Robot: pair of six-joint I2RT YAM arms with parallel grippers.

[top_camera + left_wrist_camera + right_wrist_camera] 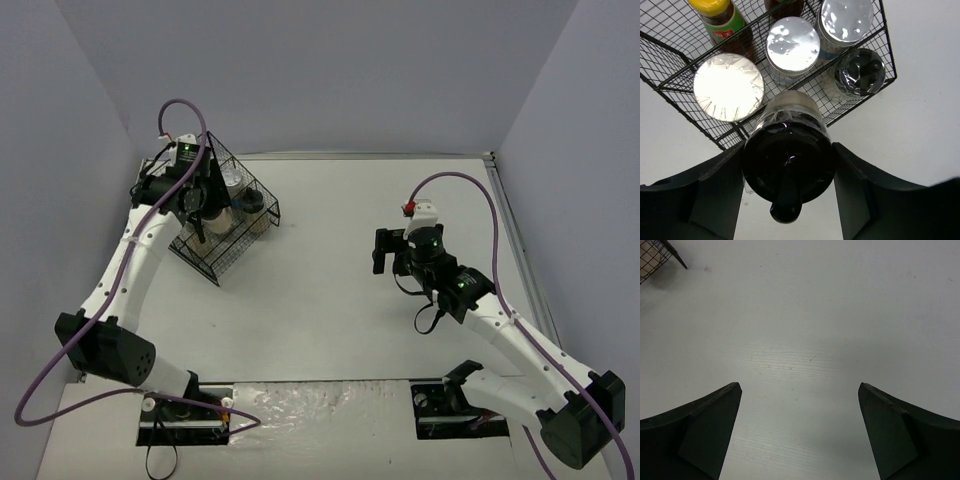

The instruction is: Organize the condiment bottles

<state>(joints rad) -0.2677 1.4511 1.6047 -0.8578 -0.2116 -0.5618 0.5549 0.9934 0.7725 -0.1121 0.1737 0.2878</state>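
Note:
My left gripper (788, 150) is shut on a pale black-capped shaker (788, 162) and holds it at the near rim of the black wire basket (671, 91). In the basket stand a dark red sauce bottle with a yellow cap (719, 17), a white-lidded jar (728, 87), two silver-lidded jars (792, 45) (846, 19) and a second black-capped shaker (860, 73). Another dark bottle (785, 6) is cut off by the top edge. In the top view my left gripper (200, 212) hangs over the basket (215, 262). My right gripper (799, 390) is open and empty above bare table, also in the top view (383, 250).
The basket stands at the back left of the white table (330, 290), close to the left wall. Its corner (655, 255) shows at the top left of the right wrist view. Walls enclose the table on the left, back and right.

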